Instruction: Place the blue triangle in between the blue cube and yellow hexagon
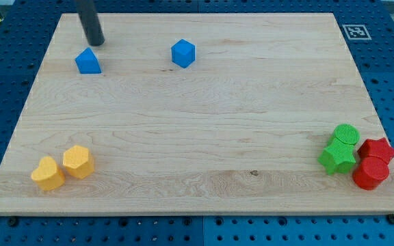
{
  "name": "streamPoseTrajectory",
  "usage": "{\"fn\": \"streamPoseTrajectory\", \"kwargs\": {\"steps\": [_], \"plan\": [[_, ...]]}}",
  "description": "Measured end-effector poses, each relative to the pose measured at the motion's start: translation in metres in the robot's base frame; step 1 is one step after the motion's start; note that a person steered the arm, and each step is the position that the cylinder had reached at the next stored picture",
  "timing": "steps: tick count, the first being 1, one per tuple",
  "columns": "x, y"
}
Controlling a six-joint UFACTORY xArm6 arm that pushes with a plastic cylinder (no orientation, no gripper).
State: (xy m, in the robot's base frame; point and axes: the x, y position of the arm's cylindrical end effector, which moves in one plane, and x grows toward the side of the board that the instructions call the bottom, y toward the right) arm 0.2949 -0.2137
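The blue triangle (87, 61) lies near the view's top left on the wooden board (204, 123). My tip (96, 44) stands just above it, slightly to its right, close to its upper edge. The blue cube (182, 53) sits further right along the top. The yellow hexagon (78, 161) lies at the view's bottom left, touching a yellow heart (48, 173) on its left.
At the view's bottom right a green cylinder (346, 134), a green star (338, 156), a red star (378, 147) and a red cylinder (371, 173) cluster together. A printed marker tag (353, 31) sits at the board's top right corner.
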Motion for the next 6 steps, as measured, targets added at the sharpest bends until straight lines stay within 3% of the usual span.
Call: {"fn": "streamPoseTrajectory", "kwargs": {"steps": [1, 3, 6], "plan": [[0.033, -0.010], [0.076, 0.072], [0.125, 0.084]]}}
